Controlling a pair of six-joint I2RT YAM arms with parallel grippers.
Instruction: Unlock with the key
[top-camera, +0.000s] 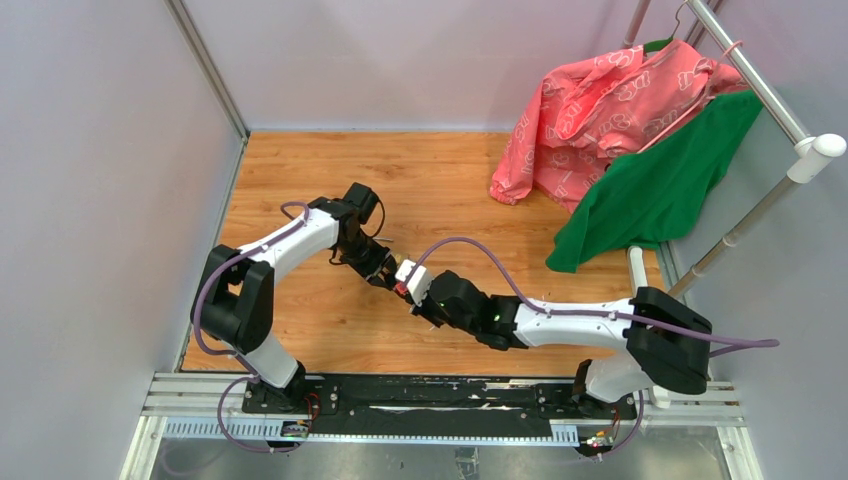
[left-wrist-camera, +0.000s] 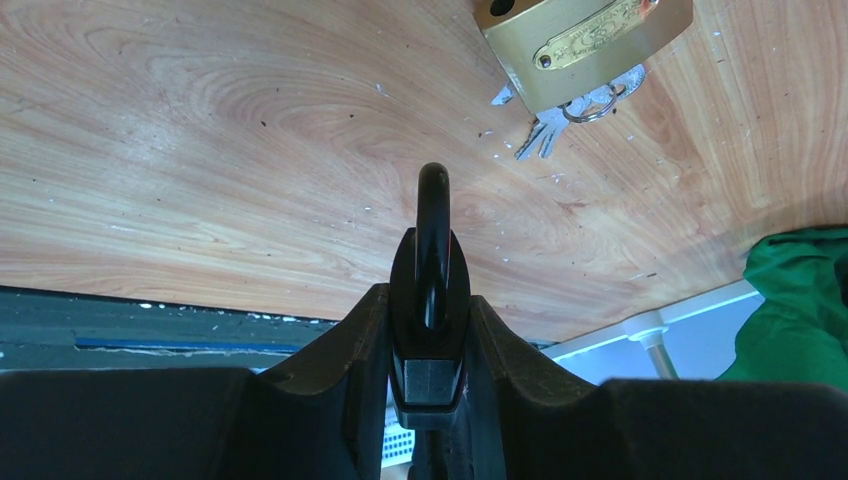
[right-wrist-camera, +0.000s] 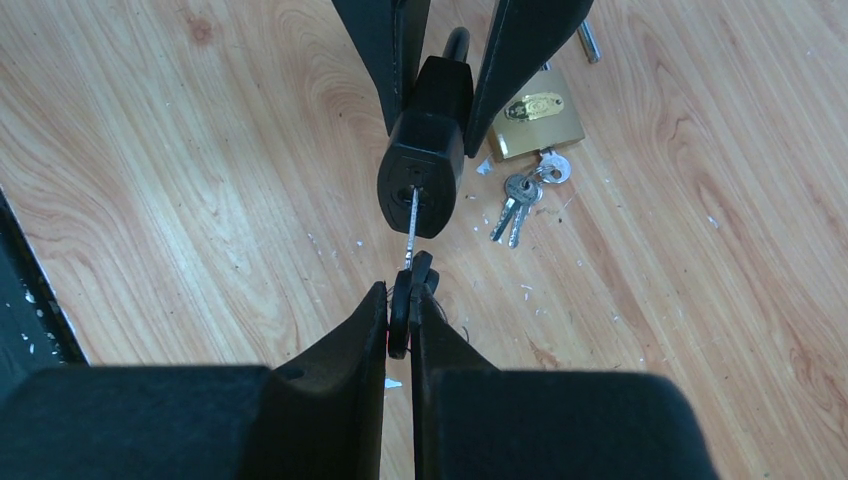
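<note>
The black padlock (right-wrist-camera: 425, 170) is held up off the worktop (right-wrist-camera: 200, 200), clenched in the left jaws. Its keyhole end is turned toward the other arm, presumably so the key (right-wrist-camera: 411, 225) can come straight in. The right jaws pinch that key by its black head, with the blade tip right at the keyhole; how deep it sits I can't tell. The right wrist view shows this meeting, while the left wrist view shows only the shackle side and no key. Just beyond lies a brass padlock (right-wrist-camera: 537, 125), with spare keys (right-wrist-camera: 520, 200) touching it.
</note>
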